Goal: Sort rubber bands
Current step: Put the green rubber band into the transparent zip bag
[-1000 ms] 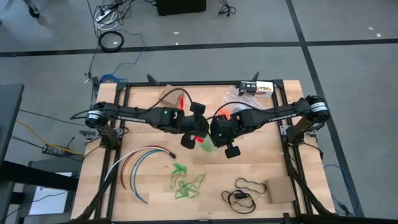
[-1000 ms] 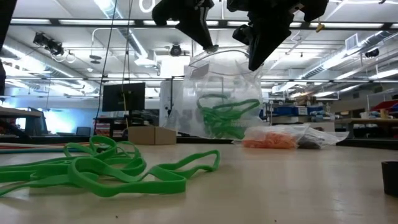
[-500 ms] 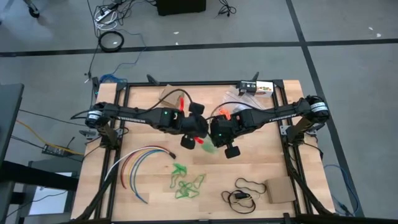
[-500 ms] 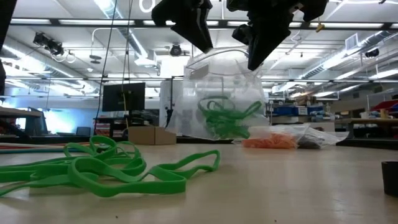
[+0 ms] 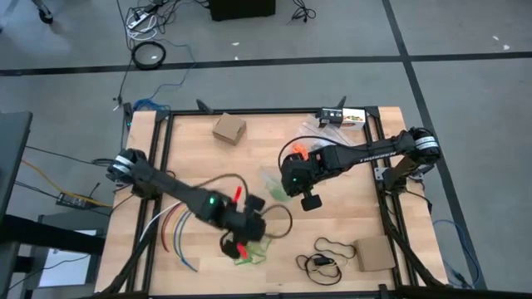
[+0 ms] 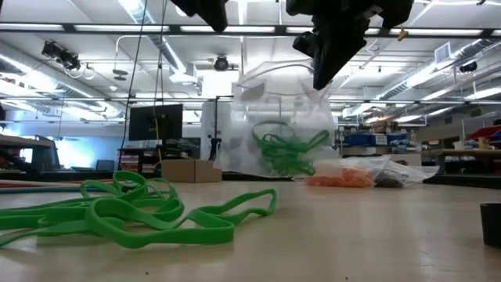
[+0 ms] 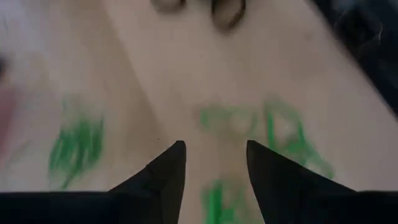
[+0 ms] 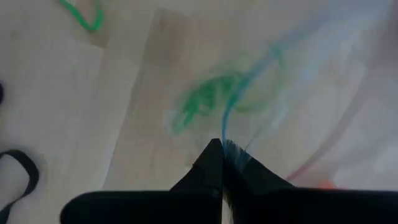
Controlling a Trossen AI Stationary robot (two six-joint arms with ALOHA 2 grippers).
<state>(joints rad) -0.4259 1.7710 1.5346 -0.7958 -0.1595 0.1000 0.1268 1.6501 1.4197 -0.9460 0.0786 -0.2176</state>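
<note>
My left hand (image 5: pixel 236 247), fingers apart, hovers over loose green bands (image 5: pixel 249 253) at the surface's (image 5: pixel 349 208) 6 o'clock, my right hand (image 5: pixel 287 180) clamped on the clear bag (image 6: pixel 282 129) holding green bands near centre.

We saw the green bands (image 7: pixel 283 134) as blurred smears in the wrist views, and the left arm (image 5: pixel 208 203) hid part of them.

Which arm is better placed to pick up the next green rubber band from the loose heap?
The left. The left gripper hangs open right over the green rubber bands near the table's front edge. The right gripper is shut on the clear plastic bag, holding it up at mid-table.
</note>
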